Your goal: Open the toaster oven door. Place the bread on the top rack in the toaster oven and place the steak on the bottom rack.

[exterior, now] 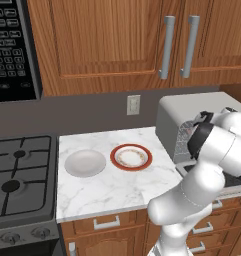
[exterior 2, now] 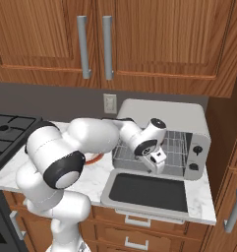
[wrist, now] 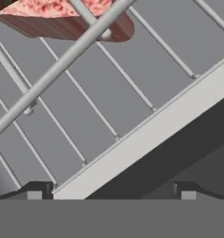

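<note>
Two racks visible in toaster oven [exterior 2: 162, 115], door [exterior 2: 147, 191] dropped flat, tool [wrist: 111, 190] spread empty, steak [wrist: 62, 18] upper left on rack [wrist: 108, 93].

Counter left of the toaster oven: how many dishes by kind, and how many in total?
White bowl: 1
Red-rimmed plate: 1
Total: 2

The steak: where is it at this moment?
In the hand view the steak lies at the top left on a wire rack inside the toaster oven, beyond the open gripper.
</note>
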Available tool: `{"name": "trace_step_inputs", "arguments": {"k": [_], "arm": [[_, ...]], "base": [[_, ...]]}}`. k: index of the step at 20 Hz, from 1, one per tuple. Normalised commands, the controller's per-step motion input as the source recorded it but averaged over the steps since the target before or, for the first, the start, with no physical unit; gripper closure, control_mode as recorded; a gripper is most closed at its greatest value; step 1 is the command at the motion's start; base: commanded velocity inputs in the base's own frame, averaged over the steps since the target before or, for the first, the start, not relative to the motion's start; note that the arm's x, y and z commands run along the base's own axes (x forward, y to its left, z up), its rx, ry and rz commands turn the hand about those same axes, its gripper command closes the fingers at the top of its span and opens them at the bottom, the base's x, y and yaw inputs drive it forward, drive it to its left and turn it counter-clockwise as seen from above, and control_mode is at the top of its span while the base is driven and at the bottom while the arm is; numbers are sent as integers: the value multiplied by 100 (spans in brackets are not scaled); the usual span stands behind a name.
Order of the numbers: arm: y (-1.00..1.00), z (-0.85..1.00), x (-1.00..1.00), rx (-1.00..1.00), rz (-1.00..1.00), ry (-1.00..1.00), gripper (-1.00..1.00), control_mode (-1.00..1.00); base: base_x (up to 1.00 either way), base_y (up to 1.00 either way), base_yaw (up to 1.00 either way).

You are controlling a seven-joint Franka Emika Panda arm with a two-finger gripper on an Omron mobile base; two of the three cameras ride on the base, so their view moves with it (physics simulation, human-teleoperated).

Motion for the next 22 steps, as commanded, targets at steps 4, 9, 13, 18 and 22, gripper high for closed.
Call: {"name": "trace_step_inputs", "arguments": {"k": [4, 9, 13, 18, 22], "arm": [[9, -16, 32, 0, 0, 3, -100, -100], [14, -21, 35, 0, 0, 2, -100, -100], [10, -6, 13, 0, 0, 1, -100, -100], [0, 3, -34, 0, 0, 0, -100, -100], [0, 18, -83, 0, 0, 0, -100, -100]], "base": [[0, 0, 0], [0, 0, 0], [0, 0, 0], [0, 0, 0], [0, 0, 0]]}}
